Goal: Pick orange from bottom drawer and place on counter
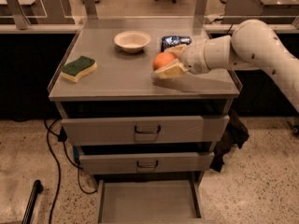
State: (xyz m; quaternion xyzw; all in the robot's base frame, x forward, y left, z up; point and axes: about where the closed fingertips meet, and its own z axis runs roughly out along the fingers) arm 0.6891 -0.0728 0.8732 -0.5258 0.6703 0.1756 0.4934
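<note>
Gripper (169, 60) clenched on the orange (161, 59), low over the right half of the counter (117, 78); bottom drawer (145, 202) stands pulled out

High front view, looking down; claw (167, 62) over counter (117, 76).

arm (280, 66): off-white smooth shell, thick rounded tube sections | elbow (254, 34): bulbous, a few small dark dots on the shell | wrist (205, 55): paler short cylinder, faint seam where it meets the elbow | gripper (169, 59): two flat cream-yellow fingers (172, 71), above the counter (117, 78) toward its right front corner
</note>
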